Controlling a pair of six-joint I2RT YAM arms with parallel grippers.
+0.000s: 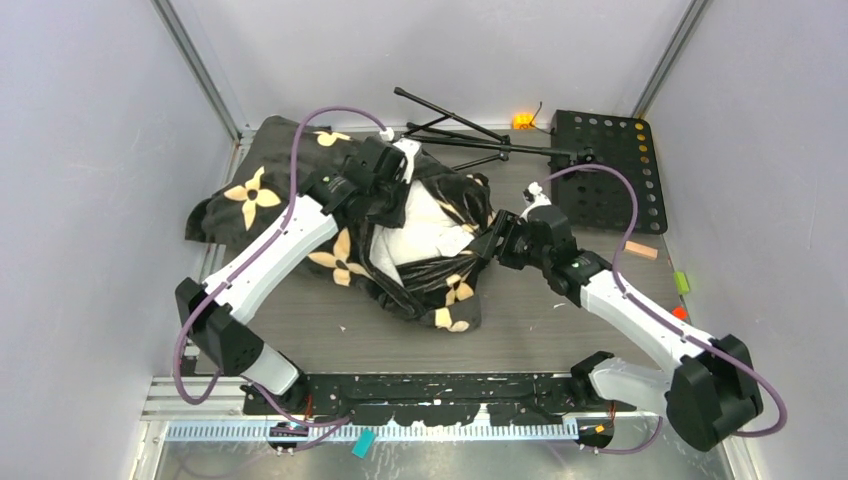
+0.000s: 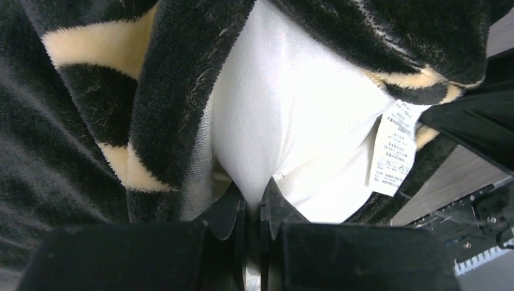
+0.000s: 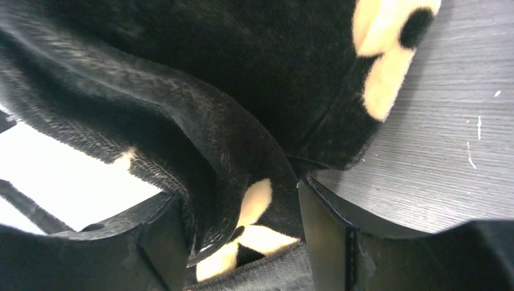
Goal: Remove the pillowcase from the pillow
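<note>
The black plush pillowcase with tan flowers lies crumpled mid-table, its mouth gaping around the white pillow. My left gripper reaches into that mouth from the left. In the left wrist view it is shut on a pinch of the pillow, with the pillowcase folded back beside it. My right gripper sits at the right edge of the pillowcase. Its jaws stand open, and a fold of the pillowcase lies loosely between them. A strip of pillow shows at left.
A black perforated plate lies at the back right, and a folded black stand lies behind the pillow. A wooden block and small green and red pieces sit by the right wall. A care label hangs from the pillow.
</note>
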